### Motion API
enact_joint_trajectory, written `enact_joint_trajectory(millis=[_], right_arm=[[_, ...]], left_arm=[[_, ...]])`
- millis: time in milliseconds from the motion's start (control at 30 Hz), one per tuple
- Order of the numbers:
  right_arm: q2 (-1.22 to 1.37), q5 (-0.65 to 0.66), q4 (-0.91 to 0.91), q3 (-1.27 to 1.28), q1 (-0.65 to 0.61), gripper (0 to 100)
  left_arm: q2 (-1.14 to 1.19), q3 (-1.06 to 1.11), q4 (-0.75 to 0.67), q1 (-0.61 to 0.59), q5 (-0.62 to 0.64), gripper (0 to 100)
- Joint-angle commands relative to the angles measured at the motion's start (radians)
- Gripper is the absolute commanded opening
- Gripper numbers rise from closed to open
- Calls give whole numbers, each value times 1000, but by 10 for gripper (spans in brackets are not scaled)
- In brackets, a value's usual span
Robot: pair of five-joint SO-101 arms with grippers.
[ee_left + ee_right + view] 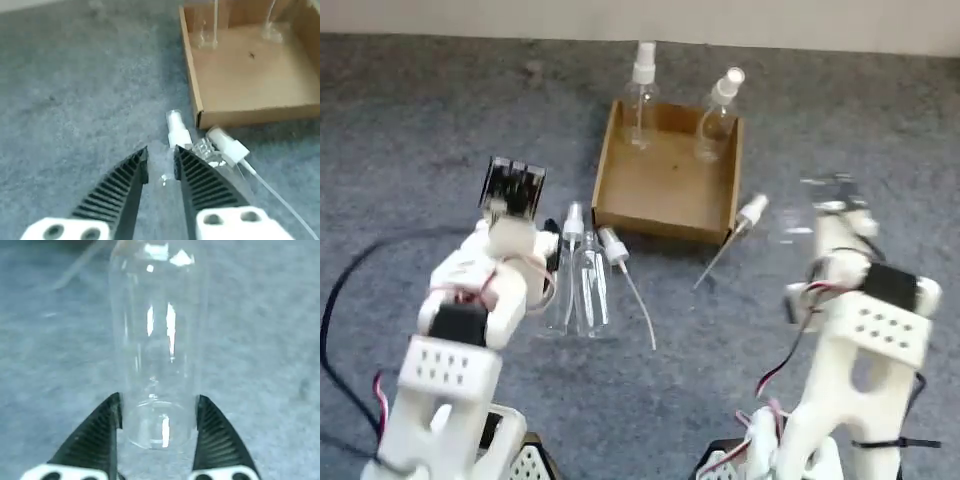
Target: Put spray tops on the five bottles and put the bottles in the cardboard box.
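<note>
A cardboard box (665, 205) (250, 75) sits at the back middle, and two clear bottles with spray tops (642, 100) (718, 112) stand in its far side. Two more clear bottles (578, 282) lie side by side on the carpet in front of the box's left corner. One of them has a white top (176, 131). My left gripper (552, 262) (161, 164) hovers just over them, open by a narrow gap with nothing gripped. A loose spray top (613, 247) (227, 145) lies beside them. My right gripper (159, 412) (835, 212) is shut on a topless clear bottle (159, 340).
Another loose spray top (752, 211) with a long tube lies against the box's front right corner. Grey carpet (430, 130) covers the table, with free room at the left and in the front middle.
</note>
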Motion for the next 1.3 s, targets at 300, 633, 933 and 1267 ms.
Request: enact_joint_trajectory(millis=[300,633,933,1267], right_arm=[[570,75,-374,-12,236,4],[608,74,-435,-8,214,8],[611,81,-535,4,217,90],[611,81,-535,4,202,91]], left_arm=[[757,-760,353,21,-8,53],[1138,-1012,362,24,0,139],[1409,-1211,368,18,49,143],[1561,-1300,368,-13,46,139]])
